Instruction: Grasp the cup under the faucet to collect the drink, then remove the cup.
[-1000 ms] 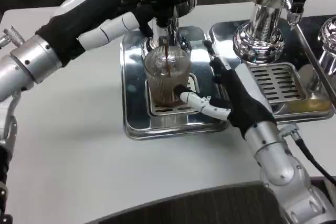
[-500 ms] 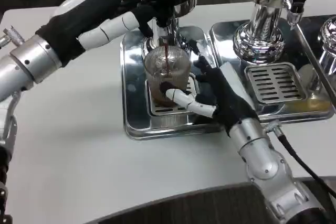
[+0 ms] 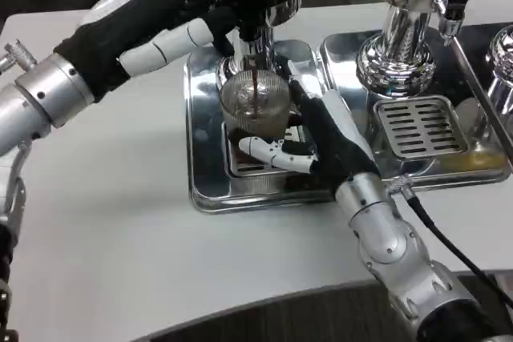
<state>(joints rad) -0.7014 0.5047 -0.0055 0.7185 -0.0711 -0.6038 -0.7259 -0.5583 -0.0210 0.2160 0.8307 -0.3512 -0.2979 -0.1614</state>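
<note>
Cup (image 3: pixel 255 110) sits under faucet (image 3: pixel 250 47), filling; right robot hand (image 3: pixel 317 138) has slid in since earlier frames, now open around it, not yet grasping; left robot hand (image 3: pixel 204 14) clenched on dispenser.

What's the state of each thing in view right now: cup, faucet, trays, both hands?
cup: upright on the grate under the faucet, partly filled with dark drink.
faucet: running, thin dark stream falling into the cup.
left hand: up at the faucet, fingers on it.
right hand: open around the cup's lower part.
drip tray: flat on the table, under the cup.
second tray: grate bare.
</note>
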